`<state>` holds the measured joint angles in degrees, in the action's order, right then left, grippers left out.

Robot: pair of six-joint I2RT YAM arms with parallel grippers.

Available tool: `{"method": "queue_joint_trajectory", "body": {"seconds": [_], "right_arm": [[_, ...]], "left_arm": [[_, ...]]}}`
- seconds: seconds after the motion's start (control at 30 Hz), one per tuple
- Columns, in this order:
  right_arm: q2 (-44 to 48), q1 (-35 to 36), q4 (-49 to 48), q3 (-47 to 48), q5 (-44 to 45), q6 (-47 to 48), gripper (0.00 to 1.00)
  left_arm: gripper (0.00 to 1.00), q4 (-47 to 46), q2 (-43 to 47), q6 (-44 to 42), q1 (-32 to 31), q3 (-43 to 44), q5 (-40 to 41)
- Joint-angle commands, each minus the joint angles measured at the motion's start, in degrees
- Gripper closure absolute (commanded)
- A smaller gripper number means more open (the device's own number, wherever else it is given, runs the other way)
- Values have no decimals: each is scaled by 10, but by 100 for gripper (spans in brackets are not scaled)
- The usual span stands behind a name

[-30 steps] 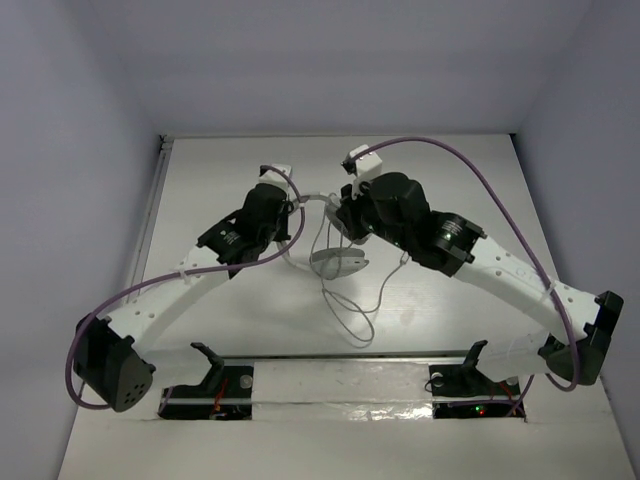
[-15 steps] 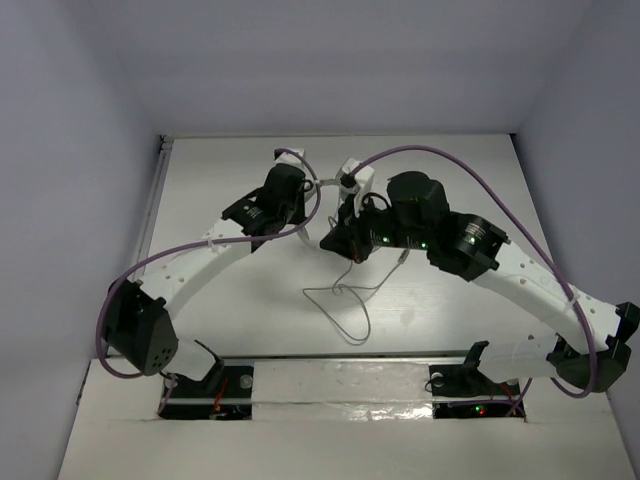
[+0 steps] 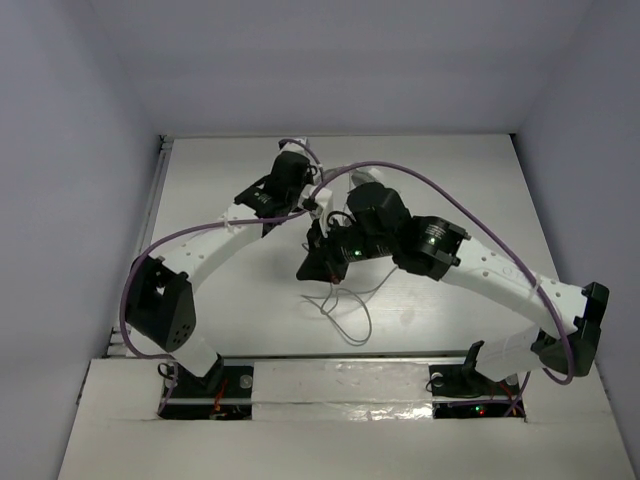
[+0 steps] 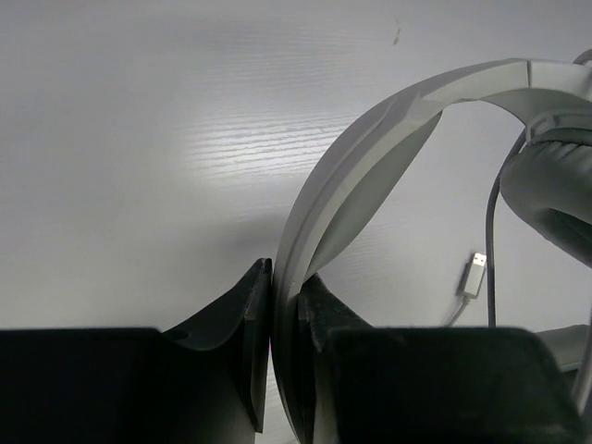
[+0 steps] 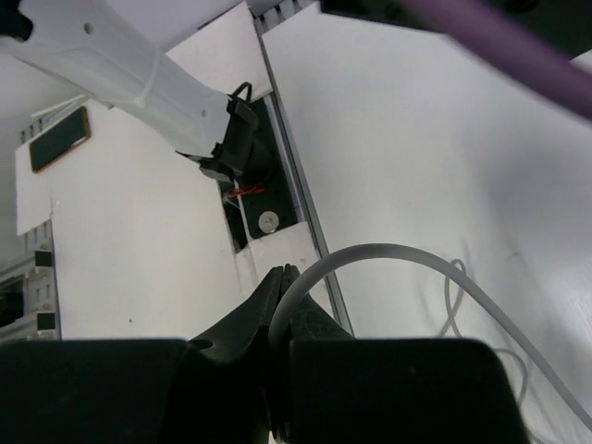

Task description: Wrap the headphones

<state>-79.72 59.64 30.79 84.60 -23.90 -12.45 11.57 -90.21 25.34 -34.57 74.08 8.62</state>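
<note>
Cord [image 5: 370, 248] slack in loose loops on table [image 3: 250, 312], toward near edge. Just behind loops: right gripper [image 5: 280, 277], fingers pressed together on cord, which arcs out of pinch to the right. Farther back, mid-table: left gripper [image 4: 284, 277], fingers clamped on headband of headphones [image 4: 388, 120], band edge-on between them. Band curves up and right to grey ear cup [image 4: 555, 190]. USB plug [image 4: 474, 275] under band arch; resting or hanging, cannot tell. Headphones mostly hidden in top view.
</note>
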Motion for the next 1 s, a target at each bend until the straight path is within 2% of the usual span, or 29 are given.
{"method": "queue_joint_trajectory", "body": {"seconds": [0.0,0.13,0.3,0.43,0.6,0.7,0.97], "right_arm": [[15,10,-58,-24,-32,-25,100],[14,23,-101,-72,-30,-48,100],[-7,38,-107,-74,-10,-50,100],[18,38,-110,-68,30,-40,100],[31,38,-57,9,133,-2,100],[34,38,-35,22,189,9,100],[53,24,-2,33,341,65,100]], "left_arm": [[100,-97,8,66,44,28,-110],[100,-110,7,79,57,32,-132],[100,-136,6,104,78,28,-187],[100,-97,7,67,63,33,-127],[100,-75,26,37,33,-26,-28],[100,-64,41,17,26,-54,14],[100,-30,85,-17,6,-99,25]]}}
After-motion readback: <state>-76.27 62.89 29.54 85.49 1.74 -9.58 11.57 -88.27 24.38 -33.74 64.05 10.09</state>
